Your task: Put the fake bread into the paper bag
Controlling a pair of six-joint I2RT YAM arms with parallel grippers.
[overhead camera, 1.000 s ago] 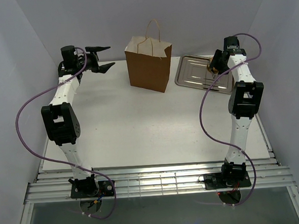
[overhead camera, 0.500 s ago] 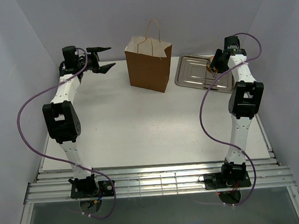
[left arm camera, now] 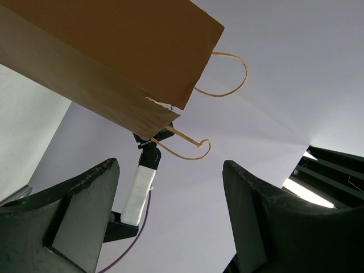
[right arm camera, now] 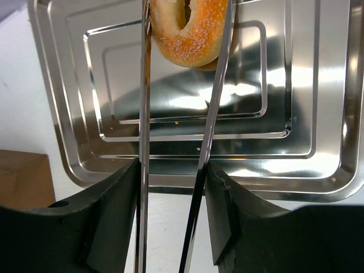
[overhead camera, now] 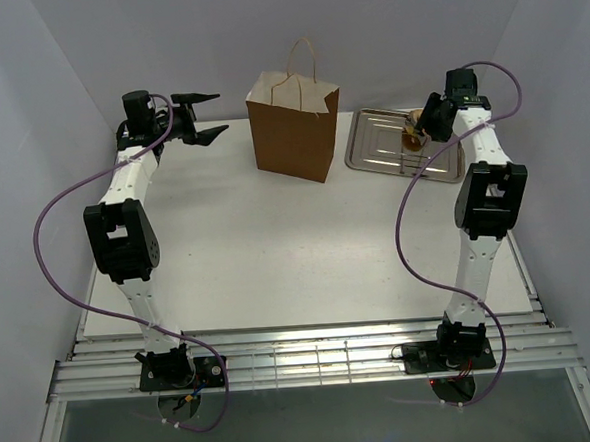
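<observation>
Right jaws clamped on tongs (right arm camera: 143, 142), which pinch the donut (right arm camera: 190, 28) over tray (right arm camera: 296, 165). Left jaws apart. Steady squeeze; clear paper bag (overhead camera: 295, 131) rim before releasing.

The white worktop (overhead camera: 276, 242) carries two things at its far side: the brown paper bag (overhead camera: 293, 131) standing upright near the middle, and a flat silver tray (overhead camera: 375, 144) just to its right, not touching it.

A white surface (overhead camera: 277, 252) is being enclosed on three sides by plain pale walls (overhead camera: 393, 25). Its near edge is being bordered by slotted metal rails (overhead camera: 313, 358), and a dark glossy panel (overhead camera: 317, 420) is being shown below them. Everything is being lit evenly; only soft shadows are being cast.
</observation>
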